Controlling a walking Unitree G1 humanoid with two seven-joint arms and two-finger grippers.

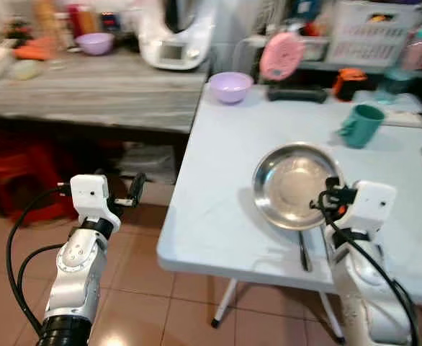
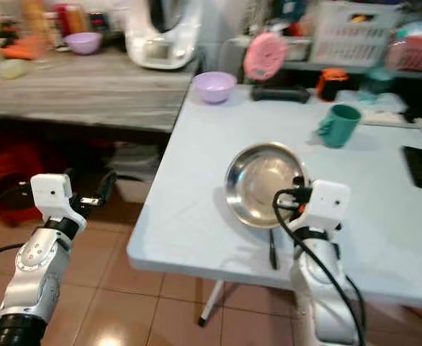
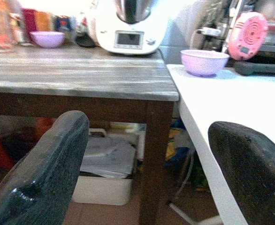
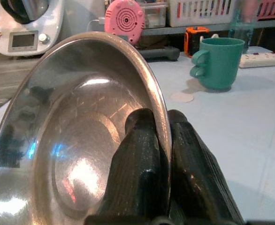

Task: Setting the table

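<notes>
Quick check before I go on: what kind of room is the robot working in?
Most likely a home kitchen or dining corner: a white kitchen appliance on a grey counter, and a green mug on a white folding table, with a steel plate held above it.

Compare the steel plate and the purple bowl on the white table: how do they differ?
The steel plate is shiny metal, wide and shallow; the purple bowl is matte, smaller and deeper. The plate is pinched at its rim by the right gripper near the front edge; the bowl stands free at the far corner. Both are round.
</notes>
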